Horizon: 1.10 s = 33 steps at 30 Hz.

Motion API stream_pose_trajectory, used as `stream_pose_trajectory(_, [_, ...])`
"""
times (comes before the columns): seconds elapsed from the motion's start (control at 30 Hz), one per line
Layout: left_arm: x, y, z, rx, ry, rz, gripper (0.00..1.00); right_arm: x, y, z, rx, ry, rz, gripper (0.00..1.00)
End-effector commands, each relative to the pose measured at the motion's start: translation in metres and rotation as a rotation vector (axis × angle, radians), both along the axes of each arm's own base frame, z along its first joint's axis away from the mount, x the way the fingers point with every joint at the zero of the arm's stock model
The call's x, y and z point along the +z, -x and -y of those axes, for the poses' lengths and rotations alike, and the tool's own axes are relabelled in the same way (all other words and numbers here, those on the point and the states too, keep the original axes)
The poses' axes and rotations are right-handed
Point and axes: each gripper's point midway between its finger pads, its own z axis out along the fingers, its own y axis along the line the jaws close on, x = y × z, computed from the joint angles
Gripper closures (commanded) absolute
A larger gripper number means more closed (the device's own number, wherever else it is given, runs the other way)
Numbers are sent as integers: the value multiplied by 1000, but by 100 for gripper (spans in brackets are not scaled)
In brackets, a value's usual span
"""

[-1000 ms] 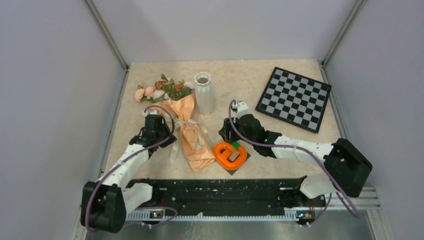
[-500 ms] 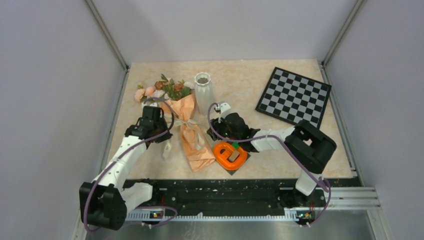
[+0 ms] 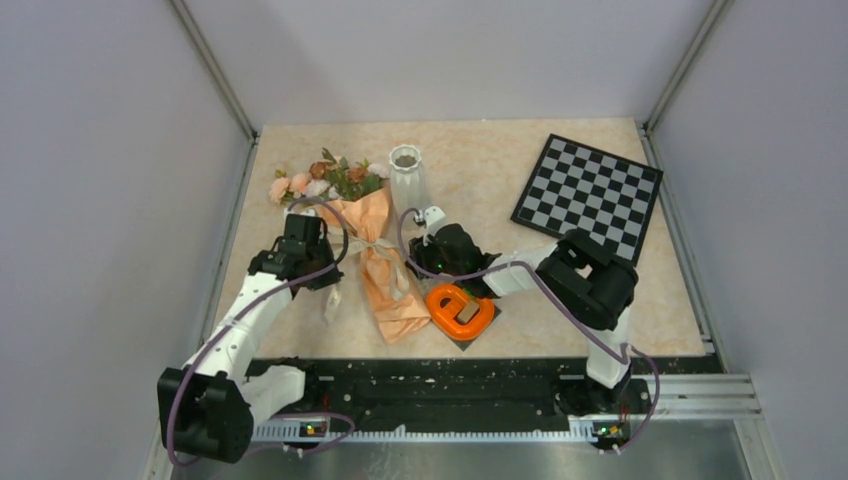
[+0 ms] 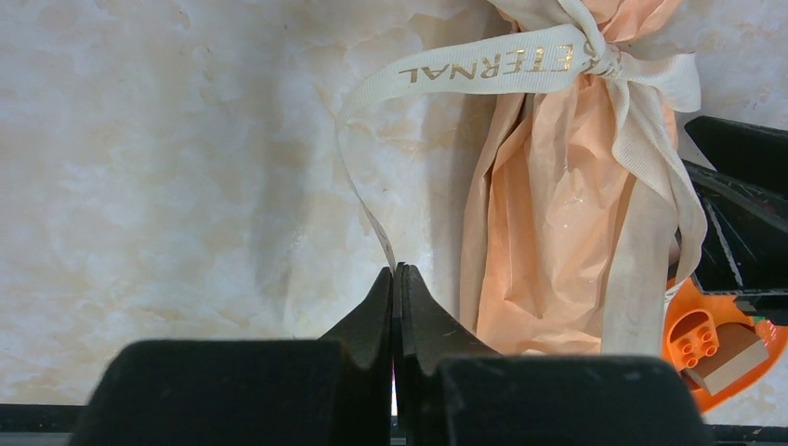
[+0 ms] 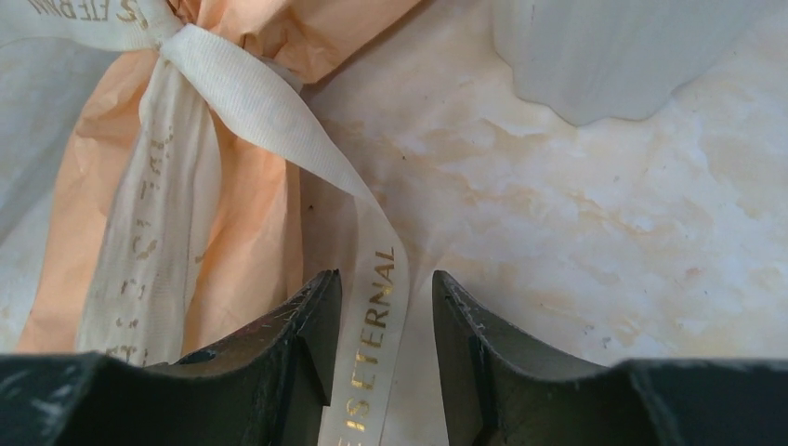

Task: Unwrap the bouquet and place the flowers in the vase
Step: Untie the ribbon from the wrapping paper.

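The bouquet lies on the table in peach paper, cinched by a cream ribbon with gold lettering. Its flowers stick out at the far end, left of the white ribbed vase. My left gripper is shut on one thin ribbon tail, left of the paper. My right gripper is open on the bundle's right side. The other ribbon tail runs between its fingers without being pinched. The vase base stands just beyond it.
An orange plastic ring on a dark plate lies right beside the bouquet's near end, under my right arm. A checkerboard lies at the back right. Walls enclose the table on both sides and at the back.
My right arm has swung left to the bouquet, and its jaws have narrowed around the right ribbon tail. The left gripper has stayed shut on its tail and shifted slightly.
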Motion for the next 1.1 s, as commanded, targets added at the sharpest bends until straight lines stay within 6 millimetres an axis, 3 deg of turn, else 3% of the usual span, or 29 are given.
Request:
stream_pose_trajectory(0.0, [19, -7, -5, 0, -19, 64, 100, 18, -12, -21, 55, -57, 64, 59])
stream_pose_trajectory(0.33, [7, -7, -9, 12, -30, 55, 100, 8, -17, -35, 86, -45, 60, 66])
stream_pose_trajectory(0.53, [-1, -5, -9, 3, -33, 28, 100, 4, -21, -40, 92, -36, 65, 76])
stream_pose_trajectory(0.73, [3, -6, -11, 2, -43, 31, 100, 1, -25, -42, 102, -15, 84, 68])
stream_pose_trajectory(0.87, [2, -4, -13, 0, -45, 20, 100, 2, -25, -49, 133, -21, 90, 68])
stream_pose_trajectory(0.93, [0, -4, -12, -1, -44, 11, 100, 2, -25, -51, 137, -28, 92, 79])
stream_pose_trajectory(1.0, [-1, -3, -13, -1, -45, 6, 100, 5, -25, -51, 134, -38, 91, 99])
stream_pose_trajectory(1.07, [0, -4, -16, 3, -63, 4, 100, 10, -26, -50, 119, -48, 94, 100])
